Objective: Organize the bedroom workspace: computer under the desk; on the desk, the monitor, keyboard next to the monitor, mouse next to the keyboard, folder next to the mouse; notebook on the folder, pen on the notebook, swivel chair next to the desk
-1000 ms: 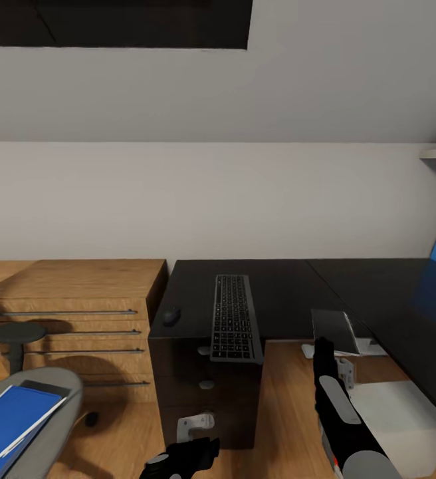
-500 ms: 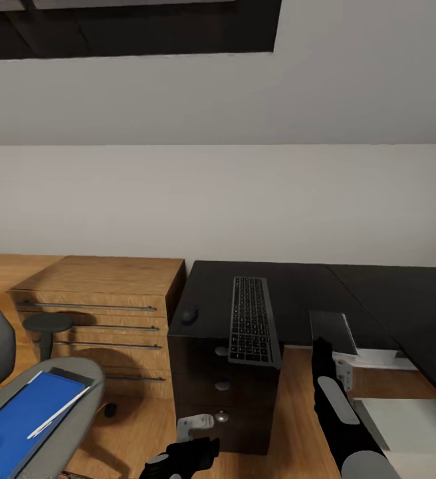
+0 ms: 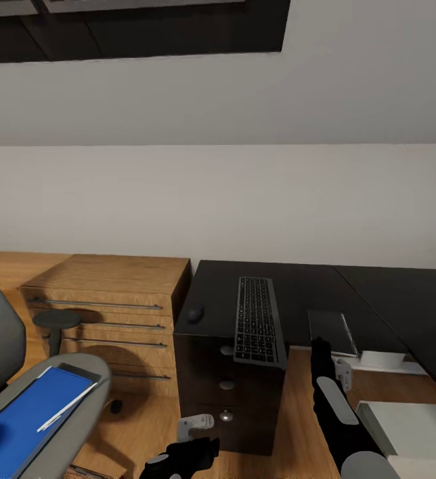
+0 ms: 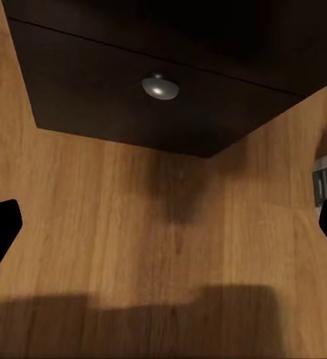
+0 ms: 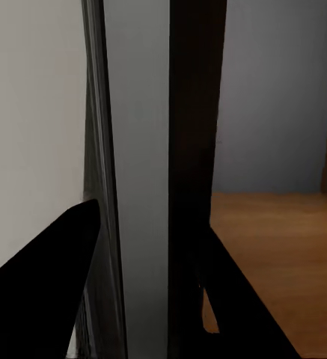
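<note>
The black desk (image 3: 291, 289) carries the keyboard (image 3: 256, 329), with the small black mouse (image 3: 195, 313) to its left. At the lower left stands the swivel chair (image 3: 93, 389). The blue folder (image 3: 18, 419) lies on its seat with the white pen (image 3: 65, 407) on top, and a dark sliver of the notebook (image 3: 88, 374) shows at its far corner. My right gripper (image 3: 334, 364) (image 5: 156, 254) is shut on a thin dark panel (image 3: 331, 330), apparently the monitor seen edge-on. My left gripper (image 3: 197, 424) (image 4: 163, 232) hangs open low before the desk drawers (image 3: 226, 382). The light-grey computer (image 3: 411, 422) sits at the lower right.
A low light-wood cabinet (image 3: 111, 293) with long bar handles stands against the wall, left of the desk. The chair's black armrest (image 3: 57, 320) rises in front of it. A white fitting (image 3: 381, 359) lies under the desk edge. A silver drawer knob (image 4: 160, 87) is near the left gripper.
The head view has swung left, so the chair and folder show more and the blue wall panel has left the picture. Both arms and the held panel keep their places in the picture.
</note>
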Controlling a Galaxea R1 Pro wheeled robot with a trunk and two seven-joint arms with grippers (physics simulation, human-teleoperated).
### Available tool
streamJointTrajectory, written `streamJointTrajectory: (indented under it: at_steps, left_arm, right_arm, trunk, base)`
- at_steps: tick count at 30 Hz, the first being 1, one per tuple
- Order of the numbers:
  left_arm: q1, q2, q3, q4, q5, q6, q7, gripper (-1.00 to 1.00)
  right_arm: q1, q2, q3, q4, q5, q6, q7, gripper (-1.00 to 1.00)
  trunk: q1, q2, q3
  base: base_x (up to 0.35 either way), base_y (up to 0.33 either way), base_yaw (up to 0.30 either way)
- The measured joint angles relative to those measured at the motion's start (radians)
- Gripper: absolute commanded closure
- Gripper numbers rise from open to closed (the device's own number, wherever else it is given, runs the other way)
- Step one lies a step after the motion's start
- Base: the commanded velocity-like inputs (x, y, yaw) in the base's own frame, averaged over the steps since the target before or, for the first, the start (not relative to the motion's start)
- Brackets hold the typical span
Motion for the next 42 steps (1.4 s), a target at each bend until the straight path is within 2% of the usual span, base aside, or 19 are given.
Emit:
streamJointTrajectory:
  at_steps: [4, 13, 42]
  left_arm:
    - [0.000, 0.000, 0.000, 0.000, 0.000, 0.000, 0.000, -1.00]
    - [0.000, 0.000, 0.000, 0.000, 0.000, 0.000, 0.000, -1.00]
    - [0.000, 0.000, 0.000, 0.000, 0.000, 0.001, 0.000, -1.00]
  right_arm:
    - [0.000, 0.000, 0.018, 0.002, -0.002, 0.012, 0.001, 1.00]
    - [0.000, -0.003, 0.020, -0.002, -0.001, 0.070, 0.000, 1.00]
    - [0.000, -0.009, 0.023, -0.002, 0.000, 0.082, -0.001, 1.00]
  trunk:
    - [0.000, 0.000, 0.000]
    - [0.000, 0.000, 0.000]
    - [0.000, 0.000, 0.000]
  base:
    - [-0.165, 0.000, 0.001]
    - [-0.036, 0.000, 0.000]
    - [-0.001, 0.000, 0.000]
